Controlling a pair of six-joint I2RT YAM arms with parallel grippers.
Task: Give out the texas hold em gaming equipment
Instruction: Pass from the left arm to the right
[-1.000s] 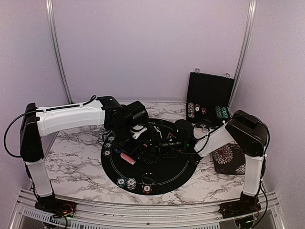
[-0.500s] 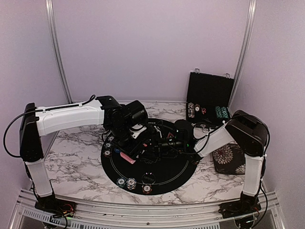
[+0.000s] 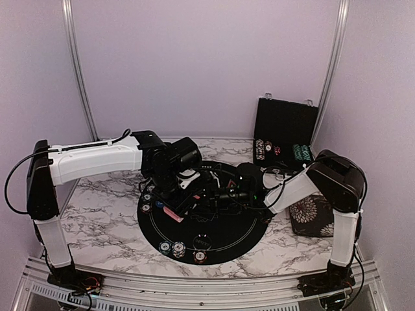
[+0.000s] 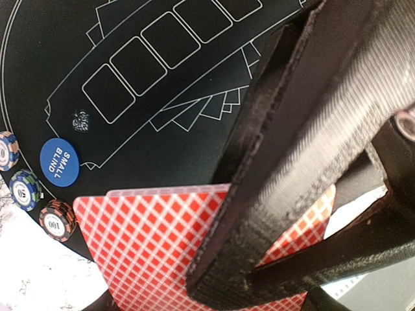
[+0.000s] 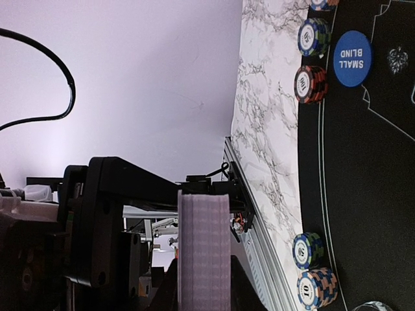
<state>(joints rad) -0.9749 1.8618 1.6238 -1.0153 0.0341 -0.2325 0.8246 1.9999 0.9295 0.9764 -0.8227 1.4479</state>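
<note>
A red-backed deck of cards is pinched between the fingers of my left gripper, which is shut on it just above the round black poker mat. From above, that deck pokes out below the left gripper. My right gripper is shut on the same deck of cards, seen edge-on, held over the mat's middle. A blue "small blind" button and striped chip stacks lie at the mat's rim. More chip stacks sit at the near edge.
An open black chip case stands at the back right with chips in it. A square floral pad lies under the right arm's elbow. Marble tabletop surrounds the mat, with a metal rail along the near edge.
The left gripper and the red deck have stayed put. The right gripper has stayed put.
</note>
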